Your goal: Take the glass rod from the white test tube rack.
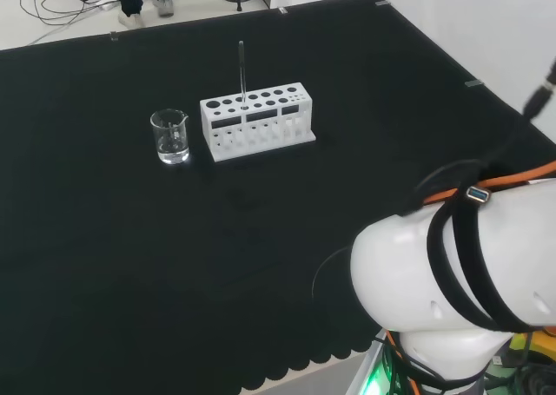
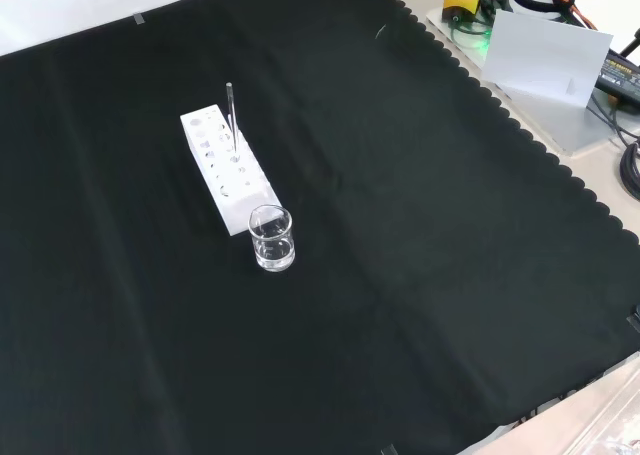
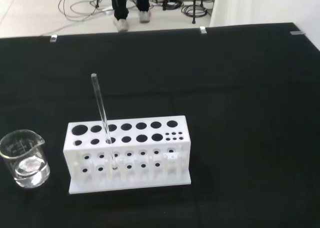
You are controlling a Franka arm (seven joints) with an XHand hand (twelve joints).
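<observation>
In the wrist view we see the glass rod (image 3: 103, 123) standing nearly upright, slightly tilted, in a hole of the front row of the white test tube rack (image 3: 129, 155), toward the end nearest a clear beaker (image 3: 26, 159). That view also lets us see the rod's lower end through the rack's side openings. In the head view the rod (image 1: 242, 68) rises thin above the rack (image 1: 256, 121), with the beaker (image 1: 170, 135) just beside the rack's left end; the arm's white link (image 1: 452, 291) sits at lower right. In the front view the rod (image 2: 231, 107) is faint against the black cloth of the worktop (image 2: 420, 275), and the beaker (image 2: 272, 238) stands at the rack's (image 2: 228, 170) near end. The beaker holds some clear liquid. We cannot tell how the robot hand's fingers stand, nor how far the rod lies from it.
</observation>
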